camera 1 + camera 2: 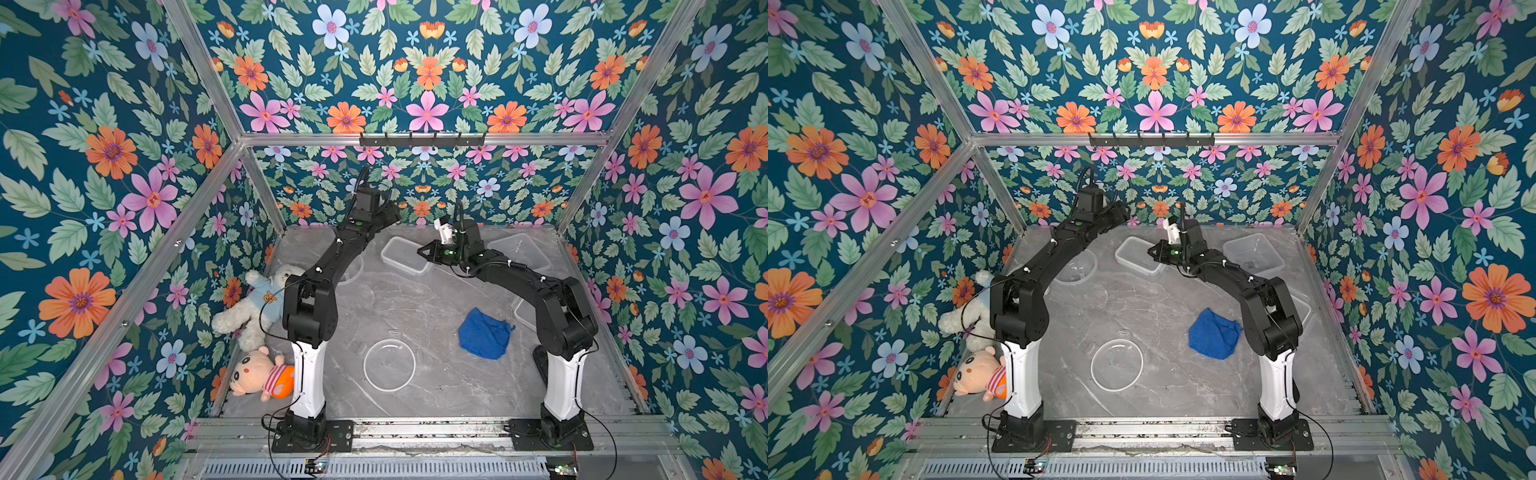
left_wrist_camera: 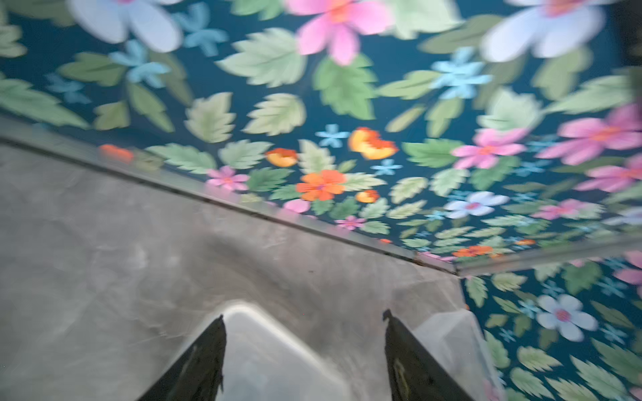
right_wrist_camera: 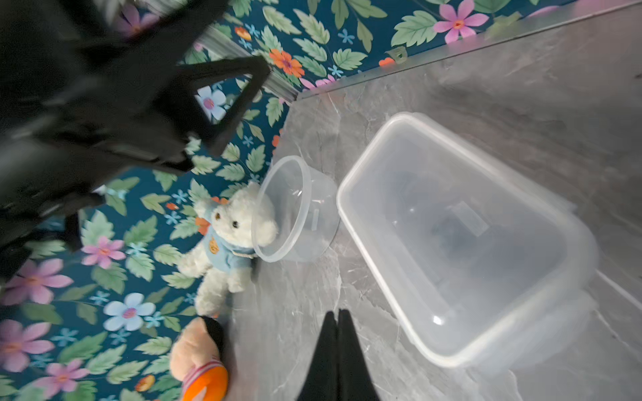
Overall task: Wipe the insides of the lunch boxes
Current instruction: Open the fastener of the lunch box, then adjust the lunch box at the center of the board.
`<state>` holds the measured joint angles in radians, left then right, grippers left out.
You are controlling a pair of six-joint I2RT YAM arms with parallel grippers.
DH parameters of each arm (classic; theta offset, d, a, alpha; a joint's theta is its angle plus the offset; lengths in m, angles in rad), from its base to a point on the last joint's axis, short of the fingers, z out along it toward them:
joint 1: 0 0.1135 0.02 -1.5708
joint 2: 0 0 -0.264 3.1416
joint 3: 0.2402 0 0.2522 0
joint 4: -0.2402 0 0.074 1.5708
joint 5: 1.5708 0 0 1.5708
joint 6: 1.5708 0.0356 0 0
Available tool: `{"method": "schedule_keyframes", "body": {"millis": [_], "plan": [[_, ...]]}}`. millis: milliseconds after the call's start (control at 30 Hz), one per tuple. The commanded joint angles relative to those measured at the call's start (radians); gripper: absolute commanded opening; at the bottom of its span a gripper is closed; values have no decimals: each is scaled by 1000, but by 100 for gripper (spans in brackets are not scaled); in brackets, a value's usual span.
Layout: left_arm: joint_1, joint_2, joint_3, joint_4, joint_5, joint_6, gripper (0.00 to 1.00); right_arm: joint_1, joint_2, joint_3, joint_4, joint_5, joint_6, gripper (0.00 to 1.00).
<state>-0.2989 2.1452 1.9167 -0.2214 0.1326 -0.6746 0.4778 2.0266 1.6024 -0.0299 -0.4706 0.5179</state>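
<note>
Three clear lunch boxes stand at the back of the table: a rectangular one (image 1: 405,254) (image 3: 451,236), a large square one (image 1: 521,248) (image 1: 1252,253) and a round one (image 1: 1074,269) (image 3: 295,208), which my left arm partly hides. My right gripper (image 1: 420,251) (image 3: 336,312) hangs beside the rectangular tub's rim, shut with nothing in it. My left gripper (image 1: 392,214) (image 2: 303,315) is raised near the back wall, open and empty, and its wrist view is blurred. A corner of a clear tub (image 2: 264,347) shows below its fingers. The blue cloth (image 1: 484,332) lies crumpled at the front right.
A round clear lid (image 1: 389,365) lies at the front centre. Another flat lid (image 1: 1304,307) lies behind my right arm. A white teddy (image 1: 257,299) and a pink doll (image 1: 259,372) lean on the left wall. Flowered walls close in three sides.
</note>
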Motion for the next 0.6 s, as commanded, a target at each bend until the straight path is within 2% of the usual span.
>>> {"method": "schedule_keyframes", "body": {"millis": [0,100,267,400,567], "plan": [[36,23,-22,-7,31,8,74,28,60,104,-343,110,-166,0],[47,75,-23,23,81,-15,73,60,108,155,-388,94,-190,0],[46,132,-55,96,141,-66,73,126,148,175,-459,160,-249,0],[40,144,-110,155,186,-106,73,119,172,189,-485,228,-225,0],[3,78,-255,256,218,-151,73,66,151,191,-507,336,-204,0]]}}
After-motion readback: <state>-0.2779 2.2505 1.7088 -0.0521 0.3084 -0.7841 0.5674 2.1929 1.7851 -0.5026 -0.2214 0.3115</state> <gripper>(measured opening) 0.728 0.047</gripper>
